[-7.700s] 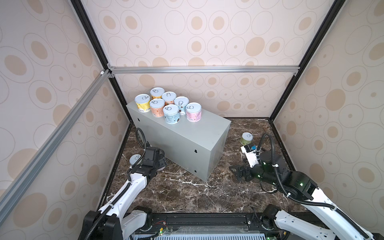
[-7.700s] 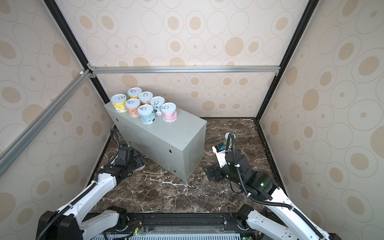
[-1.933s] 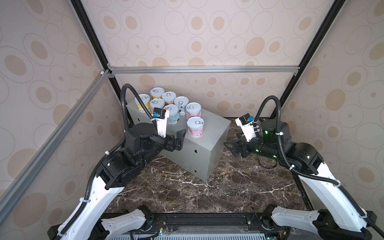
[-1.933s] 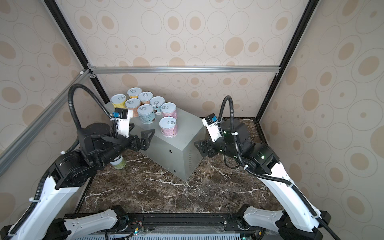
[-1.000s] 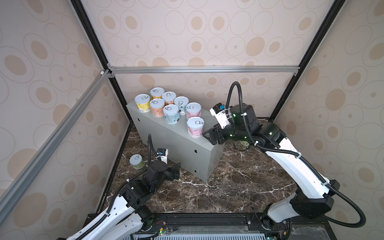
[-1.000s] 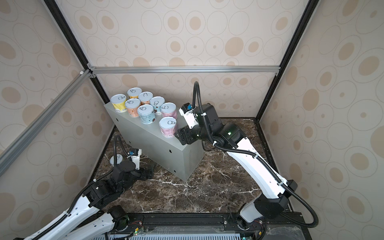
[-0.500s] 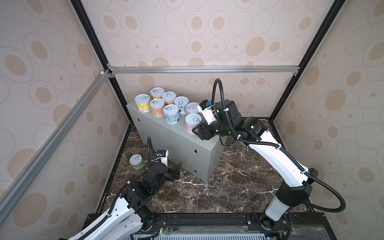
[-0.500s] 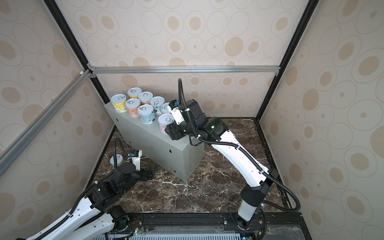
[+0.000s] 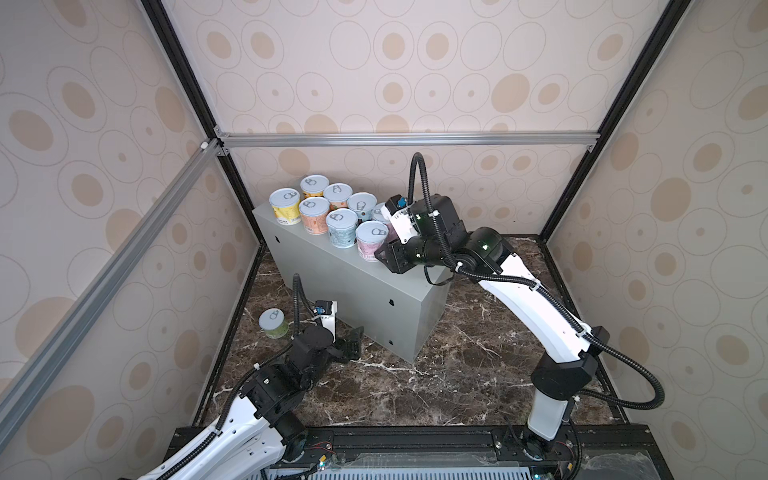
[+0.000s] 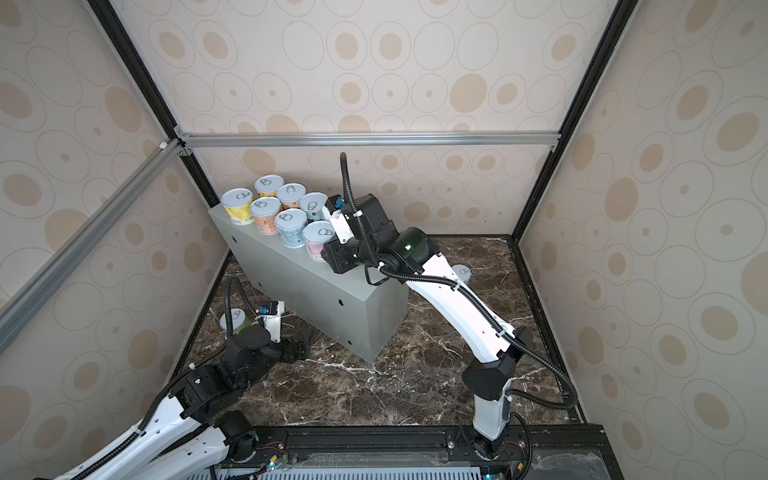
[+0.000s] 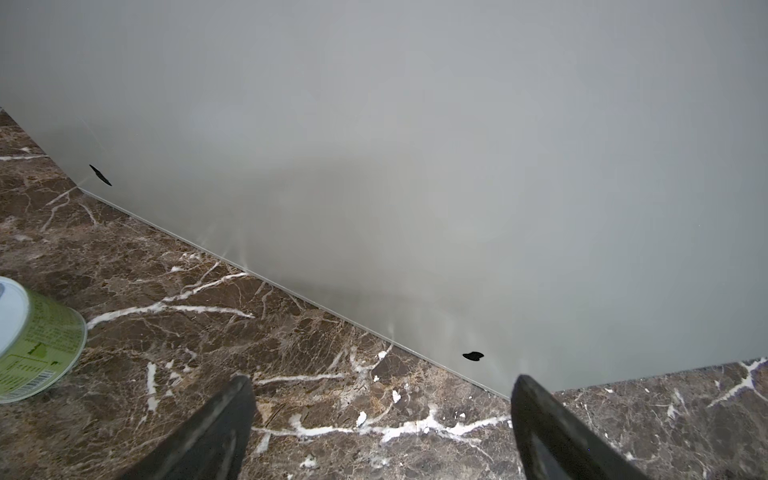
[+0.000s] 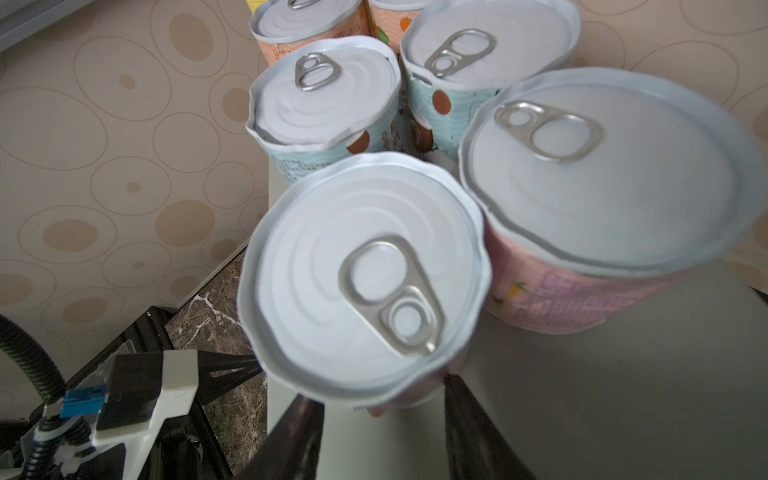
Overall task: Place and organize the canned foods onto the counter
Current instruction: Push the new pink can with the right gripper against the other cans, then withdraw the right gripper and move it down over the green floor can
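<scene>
1. A green-labelled can (image 9: 273, 323) is seen upright on the dark marble floor (image 9: 436, 374) by the left wall, apart from the counter.
2. The left gripper (image 11: 380, 386) is held low over the floor, facing the counter's long side. Its fingers (image 11: 216, 432) are spread wide and nothing is held between them.
3. The counter (image 9: 353, 286), a plain grey metal box with small dark holes in its side, is set slantwise on the floor.
4. Eight cans are packed in two rows at the far left end of its top, all upright with silvery pull-tab lids. A yellow can (image 9: 285, 206) stands leftmost, followed by orange and peach, then blue.
5. The front pink can (image 9: 371, 246) ends the front row, touching its neighbours. The right gripper (image 12: 380, 395) is placed at its base, with the fingers (image 12: 299, 440) drawn narrow. Whether the can is clasped cannot be told.
6. The rear pink can (image 9: 379, 211) is partly hidden by the right arm. In a top view, another can (image 10: 462, 273) is seen on the floor behind that arm.
</scene>
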You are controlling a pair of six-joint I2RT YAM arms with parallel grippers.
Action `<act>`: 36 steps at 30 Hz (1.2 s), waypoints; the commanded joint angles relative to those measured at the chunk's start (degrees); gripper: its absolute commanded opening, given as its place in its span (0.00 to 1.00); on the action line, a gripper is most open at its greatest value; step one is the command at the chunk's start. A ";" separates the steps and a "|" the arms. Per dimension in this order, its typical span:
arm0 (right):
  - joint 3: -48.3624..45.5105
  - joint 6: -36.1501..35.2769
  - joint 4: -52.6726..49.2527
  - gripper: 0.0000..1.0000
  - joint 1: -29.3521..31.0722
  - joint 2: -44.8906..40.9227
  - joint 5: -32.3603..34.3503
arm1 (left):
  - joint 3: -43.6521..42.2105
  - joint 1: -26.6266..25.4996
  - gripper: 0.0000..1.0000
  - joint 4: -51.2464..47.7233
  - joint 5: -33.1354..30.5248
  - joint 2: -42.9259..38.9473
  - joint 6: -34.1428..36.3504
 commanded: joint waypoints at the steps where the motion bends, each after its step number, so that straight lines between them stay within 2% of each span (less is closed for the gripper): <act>1: 1.83 0.13 -1.02 0.47 0.52 1.15 0.63 | 0.22 -0.45 0.96 1.02 -0.31 -0.76 0.38; 15: 1.82 -0.15 -1.44 0.42 0.82 0.34 0.58 | 0.37 -0.38 0.98 0.08 -2.18 -1.62 -0.67; 24: 0.51 -1.25 -3.07 0.55 1.48 -5.09 2.96 | 1.34 -0.42 0.99 -1.92 -4.22 -2.87 -3.09; 36: -16.68 -0.76 -1.71 0.76 1.52 -22.15 12.09 | 3.37 -0.45 0.99 -3.78 -4.54 -0.28 -4.92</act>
